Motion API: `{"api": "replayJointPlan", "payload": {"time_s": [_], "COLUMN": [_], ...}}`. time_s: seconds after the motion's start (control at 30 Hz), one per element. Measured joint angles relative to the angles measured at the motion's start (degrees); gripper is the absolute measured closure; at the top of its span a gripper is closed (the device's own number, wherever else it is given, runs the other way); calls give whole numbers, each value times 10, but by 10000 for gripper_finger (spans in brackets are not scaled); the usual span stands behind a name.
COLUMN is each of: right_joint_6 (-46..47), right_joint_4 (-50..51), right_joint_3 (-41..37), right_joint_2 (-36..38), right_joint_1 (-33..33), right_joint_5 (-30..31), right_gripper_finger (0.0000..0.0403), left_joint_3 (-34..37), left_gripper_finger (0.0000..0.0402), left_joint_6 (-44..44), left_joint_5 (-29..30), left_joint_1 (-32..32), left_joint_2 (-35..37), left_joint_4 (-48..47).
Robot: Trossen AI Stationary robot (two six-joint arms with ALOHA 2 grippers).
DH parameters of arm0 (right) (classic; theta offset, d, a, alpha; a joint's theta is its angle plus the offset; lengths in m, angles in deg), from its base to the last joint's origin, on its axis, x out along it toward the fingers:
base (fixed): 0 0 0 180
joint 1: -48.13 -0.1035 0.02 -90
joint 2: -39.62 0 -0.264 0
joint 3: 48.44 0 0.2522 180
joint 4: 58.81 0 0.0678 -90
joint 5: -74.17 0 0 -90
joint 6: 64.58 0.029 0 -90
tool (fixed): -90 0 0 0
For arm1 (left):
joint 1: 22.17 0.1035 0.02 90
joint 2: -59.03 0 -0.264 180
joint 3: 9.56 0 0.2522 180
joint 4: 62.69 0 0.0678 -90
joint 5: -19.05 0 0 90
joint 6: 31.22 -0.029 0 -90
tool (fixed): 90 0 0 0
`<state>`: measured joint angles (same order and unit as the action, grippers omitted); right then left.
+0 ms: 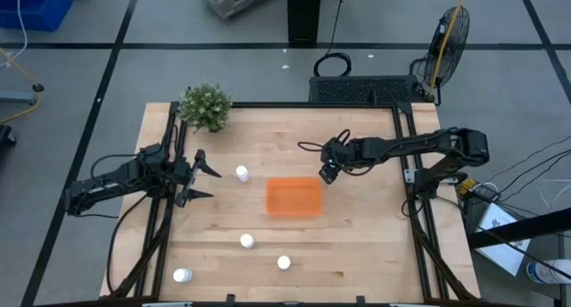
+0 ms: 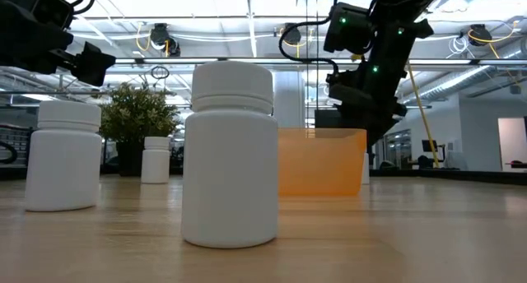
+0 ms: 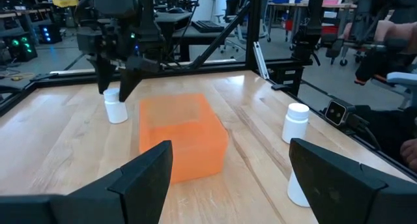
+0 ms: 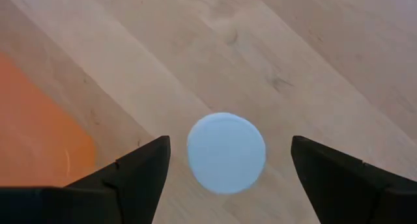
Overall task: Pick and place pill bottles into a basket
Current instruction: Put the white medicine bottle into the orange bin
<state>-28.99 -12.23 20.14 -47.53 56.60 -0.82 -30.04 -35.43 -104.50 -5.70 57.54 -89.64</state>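
The orange basket (image 1: 293, 197) sits mid-table and is empty. My right gripper (image 1: 326, 172) hangs open at the basket's far right corner, pointing down. Its fingers (image 4: 140, 162) stand on either side of a white pill bottle's cap (image 4: 226, 152) without touching it. That bottle stands on the table (image 3: 116, 107). Another bottle (image 1: 242, 173) stands left of the basket, and three more (image 1: 247, 241) (image 1: 284, 262) (image 1: 182, 275) stand toward the near edge. My left gripper (image 1: 203, 175) is open and empty at the table's left, above the table and pointing toward the basket (image 3: 182, 139).
A green potted plant (image 1: 205, 106) stands at the far left corner. Black frame rails (image 1: 406, 164) run along the table's left and right sides. Bare wood lies right of the basket and along the far edge.
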Motion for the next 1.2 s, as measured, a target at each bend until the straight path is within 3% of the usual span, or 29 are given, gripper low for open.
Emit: {"api": "replayJointPlan", "payload": {"time_s": [0.87, 1.2], "right_joint_6": [-2, -26], "right_joint_4": [7, -29], "right_joint_3": [0, 0], "right_joint_2": [4, 63], "right_joint_1": [-3, -11], "right_joint_5": [-15, 3], "right_gripper_finger": [259, 258], "left_joint_3": [0, 0], "left_gripper_finger": [91, 91], "left_joint_6": [0, 0], "left_joint_5": [6, 6], "left_joint_1": [0, 0], "left_joint_2": [0, 0], "left_joint_4": [0, 0]}}
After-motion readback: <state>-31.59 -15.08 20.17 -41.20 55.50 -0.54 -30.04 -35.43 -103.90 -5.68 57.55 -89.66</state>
